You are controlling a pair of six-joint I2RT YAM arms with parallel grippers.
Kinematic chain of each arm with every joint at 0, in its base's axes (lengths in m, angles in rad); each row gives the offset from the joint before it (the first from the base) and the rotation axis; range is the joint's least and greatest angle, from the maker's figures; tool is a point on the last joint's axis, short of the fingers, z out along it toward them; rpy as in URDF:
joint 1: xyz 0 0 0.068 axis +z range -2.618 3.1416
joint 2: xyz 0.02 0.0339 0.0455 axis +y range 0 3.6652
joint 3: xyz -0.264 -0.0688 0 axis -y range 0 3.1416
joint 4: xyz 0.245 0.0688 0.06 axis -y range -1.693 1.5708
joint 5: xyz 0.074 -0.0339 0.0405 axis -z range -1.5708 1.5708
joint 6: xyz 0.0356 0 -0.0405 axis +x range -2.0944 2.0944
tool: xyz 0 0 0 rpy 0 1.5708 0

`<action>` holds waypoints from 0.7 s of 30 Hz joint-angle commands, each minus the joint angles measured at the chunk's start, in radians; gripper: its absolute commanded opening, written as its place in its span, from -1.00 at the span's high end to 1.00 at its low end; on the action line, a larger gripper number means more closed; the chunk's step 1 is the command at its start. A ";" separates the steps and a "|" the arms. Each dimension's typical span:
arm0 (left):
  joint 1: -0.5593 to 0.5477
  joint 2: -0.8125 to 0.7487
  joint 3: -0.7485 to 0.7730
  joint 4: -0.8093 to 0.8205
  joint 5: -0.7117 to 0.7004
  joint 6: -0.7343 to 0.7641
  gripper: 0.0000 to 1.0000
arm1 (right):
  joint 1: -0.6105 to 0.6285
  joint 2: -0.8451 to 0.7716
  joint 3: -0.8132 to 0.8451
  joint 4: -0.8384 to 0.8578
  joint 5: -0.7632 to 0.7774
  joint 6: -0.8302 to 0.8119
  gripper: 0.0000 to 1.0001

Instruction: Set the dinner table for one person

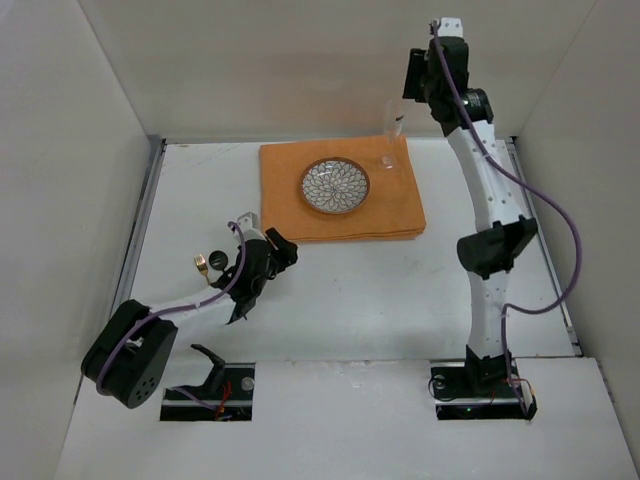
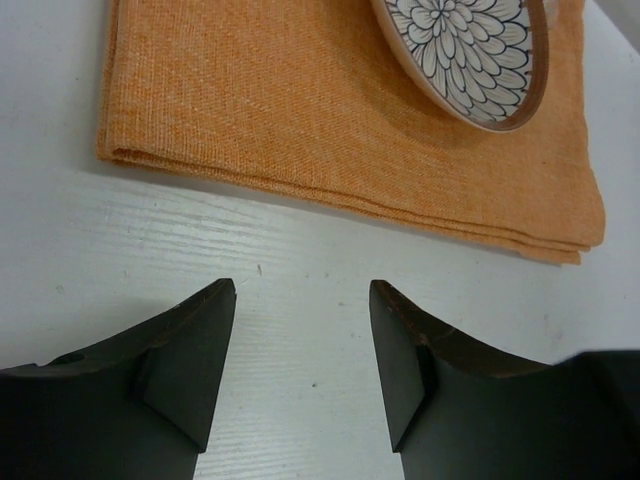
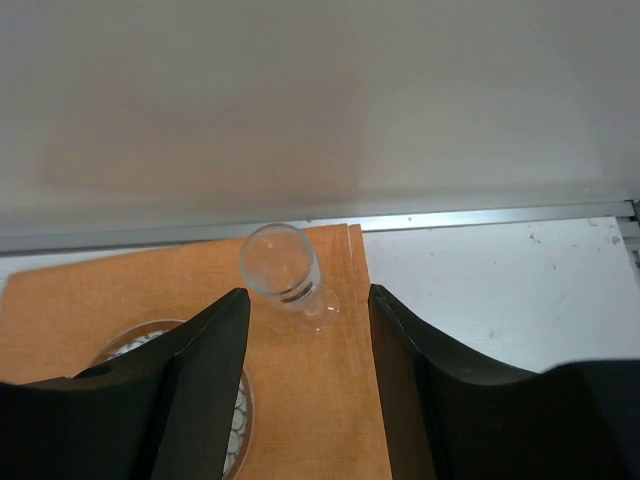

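Note:
The dinner table is a matte white surface walled by white panels. An orange cloth mat lies at its far middle, with a flower-patterned plate on it. A clear stemmed glass stands upright on the mat's far right corner. My right gripper hangs above the glass, open, with nothing between its fingers. My left gripper sits low over the bare table just in front of the mat's near left corner. It is open and empty.
A small gold-coloured object and a small black one lie on the table beside the left arm. White walls close in the table on the left, back and right, with a metal rail along the back edge.

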 commanded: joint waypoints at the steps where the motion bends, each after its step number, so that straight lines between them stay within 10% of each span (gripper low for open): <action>1: -0.010 -0.053 0.009 0.040 -0.039 0.052 -0.01 | 0.051 -0.268 -0.199 0.161 0.024 0.017 -0.07; 9: -0.027 -0.140 0.062 -0.124 -0.159 0.095 0.38 | 0.236 -0.970 -1.342 0.709 0.001 0.144 0.69; 21: 0.068 -0.364 0.125 -0.790 -0.300 -0.015 0.09 | 0.416 -1.247 -2.094 1.044 0.068 0.322 0.48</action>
